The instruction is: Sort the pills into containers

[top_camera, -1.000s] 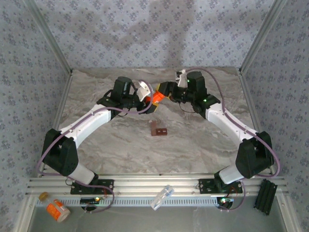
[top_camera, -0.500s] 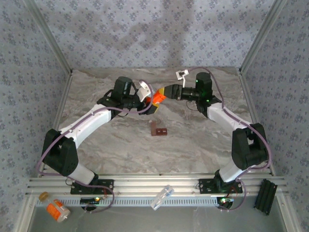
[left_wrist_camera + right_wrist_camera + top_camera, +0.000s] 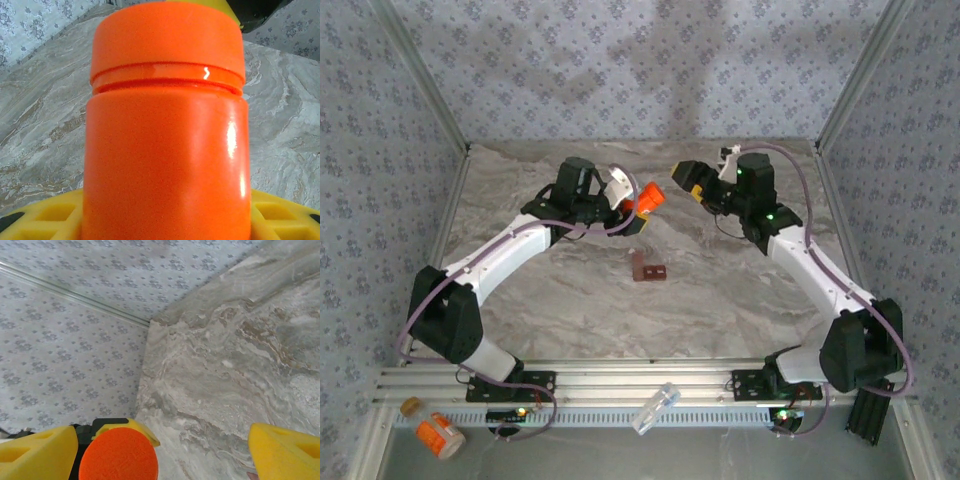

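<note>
My left gripper [image 3: 638, 203] is shut on a plain orange bottle [image 3: 647, 199] with an orange cap, held above the back of the table. In the left wrist view the orange bottle [image 3: 165, 150] stands between my yellow fingers [image 3: 45, 220]. My right gripper [image 3: 685, 180] hangs open just right of the cap, apart from it. From the right wrist, the orange cap [image 3: 118, 455] sits low left between the wide-spread right gripper [image 3: 162, 452] fingers [image 3: 285, 450]. The containers [image 3: 648, 267], a small dark red-brown box, lie on the table centre. The pills are out of view.
A tan-capped clear bottle with an orange label [image 3: 433, 431] and a clear plastic tube [image 3: 655, 408] lie in the near trough in front of the arm bases. A black block [image 3: 868, 408] stands at the near right. Patterned walls close the table's back and sides.
My right gripper has opened off the orange bottle's cap and drawn back to the right. The left gripper has kept the bottle in the same place.
</note>
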Tool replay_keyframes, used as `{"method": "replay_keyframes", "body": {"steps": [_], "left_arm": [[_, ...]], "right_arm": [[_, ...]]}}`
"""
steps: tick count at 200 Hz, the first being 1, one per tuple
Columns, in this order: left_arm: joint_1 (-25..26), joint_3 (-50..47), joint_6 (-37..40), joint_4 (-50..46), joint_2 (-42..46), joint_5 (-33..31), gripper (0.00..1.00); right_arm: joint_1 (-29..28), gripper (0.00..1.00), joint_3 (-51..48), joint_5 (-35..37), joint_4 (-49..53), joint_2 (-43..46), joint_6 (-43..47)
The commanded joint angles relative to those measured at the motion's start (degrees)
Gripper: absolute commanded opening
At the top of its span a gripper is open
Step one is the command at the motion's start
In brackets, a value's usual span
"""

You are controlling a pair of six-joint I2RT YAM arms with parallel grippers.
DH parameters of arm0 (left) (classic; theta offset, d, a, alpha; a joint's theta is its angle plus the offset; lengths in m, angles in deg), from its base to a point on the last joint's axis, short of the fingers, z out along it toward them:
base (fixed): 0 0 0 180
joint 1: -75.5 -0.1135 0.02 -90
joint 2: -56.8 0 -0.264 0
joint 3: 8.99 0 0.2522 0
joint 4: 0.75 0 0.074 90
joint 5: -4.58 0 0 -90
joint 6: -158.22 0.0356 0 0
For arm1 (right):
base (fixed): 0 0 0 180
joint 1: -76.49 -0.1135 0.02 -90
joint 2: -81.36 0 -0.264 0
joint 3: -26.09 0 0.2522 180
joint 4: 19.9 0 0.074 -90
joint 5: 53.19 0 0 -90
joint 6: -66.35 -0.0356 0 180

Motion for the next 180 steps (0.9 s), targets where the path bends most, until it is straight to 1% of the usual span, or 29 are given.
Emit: {"method": "replay_keyframes", "body": {"steps": [1, 99, 118, 161, 170, 180], "left_arm": [[0.2, 2.4, 1.3, 0.2, -0.4, 0.6, 0.0], [0.4, 2.8, 1.4, -0.2, -1.0, 0.8, 0.0], [0.4, 2.9, 1.4, -0.1, -1.0, 0.8, 0.0], [0.5, 3.0, 1.5, -0.1, -0.9, 0.9, 0.0], [0.5, 3.1, 1.5, -0.3, -0.8, 1.0, 0.0], [0.4, 3.1, 1.4, -0.4, -0.8, 1.2, 0.0]], "right_arm": [[-1.8, 0.89, 3.3, 2.7, 4.3, -1.6, -0.8], [-7.1, 0.82, 4.9, 1.5, 2.2, -4.5, -0.6], [-7.6, 0.77, 4.8, 1.0, 1.7, -4.9, -0.7], [-7.6, 0.56, 3.8, -1.5, -0.5, -5.0, 0.4], [-7.1, 0.53, 2.9, -3.4, -3.2, -5.0, 1.1], [-6.3, 0.52, 2.4, -7.2, -6.6, -5.8, 3.7]]}}
